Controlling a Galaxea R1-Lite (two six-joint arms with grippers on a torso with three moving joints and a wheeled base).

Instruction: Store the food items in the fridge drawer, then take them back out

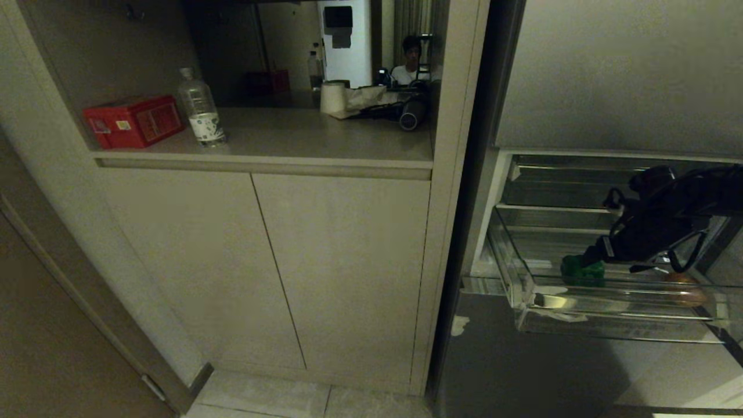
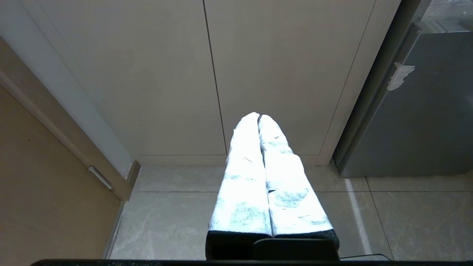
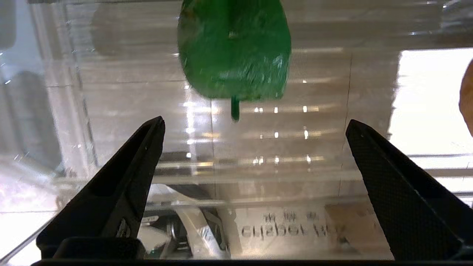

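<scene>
Lying on the ribbed floor of the pulled-out fridge drawer (image 1: pixel 525 284), the green food item (image 1: pixel 582 270) sits just ahead of the right gripper (image 3: pixel 255 125), whose jaws gape wide and empty; the orange-brown item (image 1: pixel 685 288) rests apart. The left gripper (image 2: pixel 258 120) hangs closed before the cabinet doors (image 1: pixel 273 261).

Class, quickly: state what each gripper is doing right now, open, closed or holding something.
Left gripper: closed, holding nothing, parked in front of the cabinet doors.
Right gripper: open, empty, in the fridge drawer close to the green food item.
</scene>
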